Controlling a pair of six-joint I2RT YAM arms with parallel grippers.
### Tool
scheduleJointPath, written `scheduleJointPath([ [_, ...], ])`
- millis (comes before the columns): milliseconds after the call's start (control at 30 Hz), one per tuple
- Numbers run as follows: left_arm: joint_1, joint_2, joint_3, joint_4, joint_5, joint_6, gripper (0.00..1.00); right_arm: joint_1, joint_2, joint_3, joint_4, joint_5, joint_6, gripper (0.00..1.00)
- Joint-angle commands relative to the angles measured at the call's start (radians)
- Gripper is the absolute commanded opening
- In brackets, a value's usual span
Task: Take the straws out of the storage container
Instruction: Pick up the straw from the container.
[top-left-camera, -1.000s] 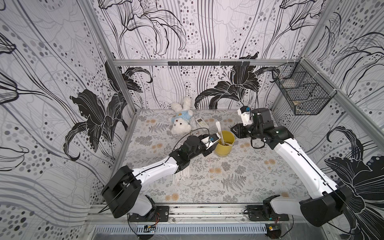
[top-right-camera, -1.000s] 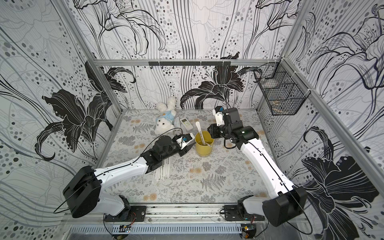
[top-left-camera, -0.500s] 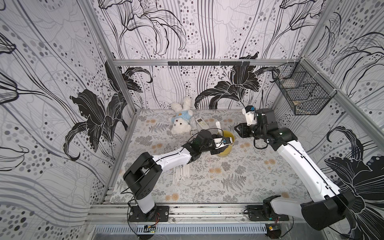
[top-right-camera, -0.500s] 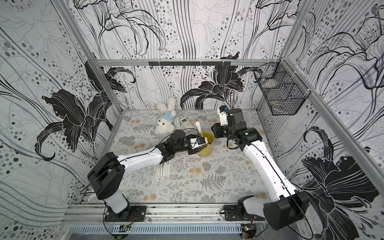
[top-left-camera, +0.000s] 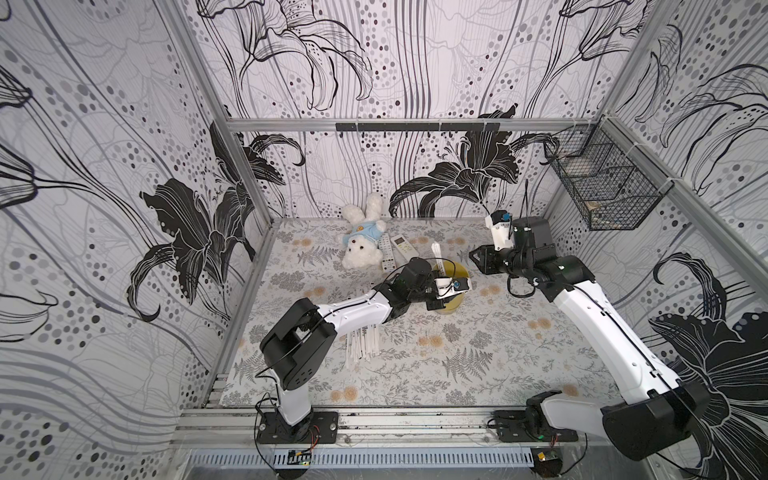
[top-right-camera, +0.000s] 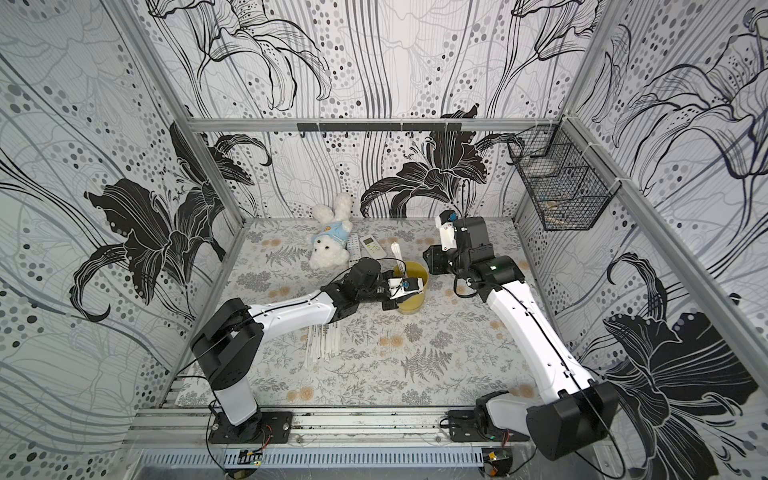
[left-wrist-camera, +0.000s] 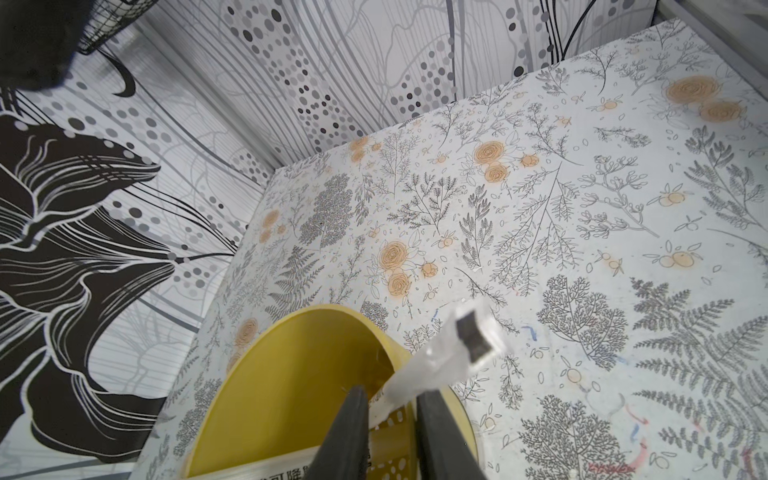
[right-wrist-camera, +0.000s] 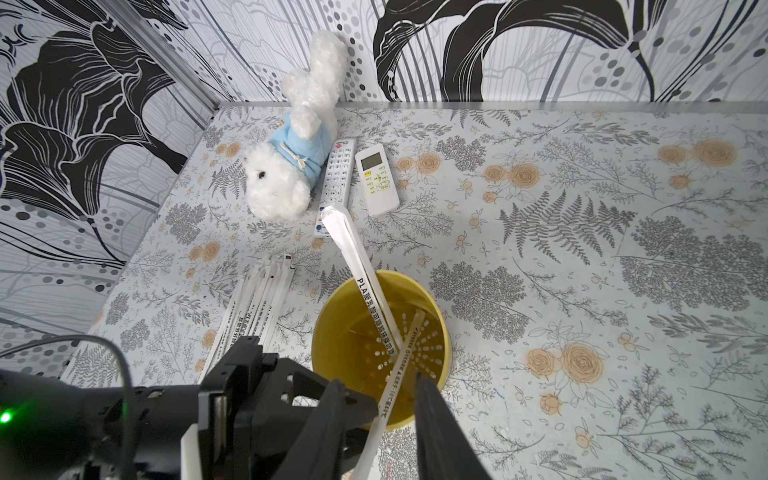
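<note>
The storage container is a yellow cup (top-left-camera: 453, 307) (top-right-camera: 411, 306) mid-table. Two straws stand in it. One (right-wrist-camera: 353, 257) (top-left-camera: 436, 254) leans toward the back. The other (right-wrist-camera: 399, 361) slants out over the rim toward the front. My left gripper (left-wrist-camera: 390, 401) hangs over the cup's rim (left-wrist-camera: 291, 374). Its fingers have drawn close around that slanting straw's blurred upper end (left-wrist-camera: 440, 361), with a gap still showing. My right gripper (right-wrist-camera: 376, 399) (top-left-camera: 478, 259) stands open just right of the cup; the same straw runs well below its fingers without touching them. Several straws (top-left-camera: 363, 347) (right-wrist-camera: 257, 299) lie side by side on the table under my left forearm.
A white plush rabbit (top-left-camera: 361, 245) in a blue top lies at the back, with two white remotes (top-left-camera: 387, 254) (top-left-camera: 405, 245) beside it, just behind the cup. A black wire basket (top-left-camera: 602, 183) hangs on the right wall.
My left arm has reached right until its gripper is over the cup, and its fingers have drawn in from about half open. The right gripper has backed a little to the right.
</note>
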Motion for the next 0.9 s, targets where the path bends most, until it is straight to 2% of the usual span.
scheduleJointPath([
  [0,-0.006,0.001,0.031,0.028,0.019,-0.013,0.24,-0.006,-0.004,-0.017,0.025,-0.007,-0.020,0.32],
  [167,-0.006,0.000,0.041,0.031,0.036,-0.025,0.28,-0.005,-0.009,-0.015,0.024,-0.015,-0.019,0.32],
  [400,-0.007,0.014,0.059,0.015,0.064,-0.021,0.24,-0.006,-0.025,-0.017,0.014,-0.003,-0.018,0.32],
  [567,-0.007,-0.002,0.058,0.010,0.067,-0.024,0.13,-0.006,-0.034,-0.021,0.014,-0.005,-0.014,0.31],
  [800,-0.007,-0.036,0.048,0.028,0.073,-0.043,0.07,-0.006,-0.050,-0.018,0.017,-0.007,-0.011,0.31],
  [867,-0.007,-0.045,0.037,0.043,0.072,-0.048,0.02,-0.007,-0.051,-0.018,0.017,-0.010,-0.010,0.30],
])
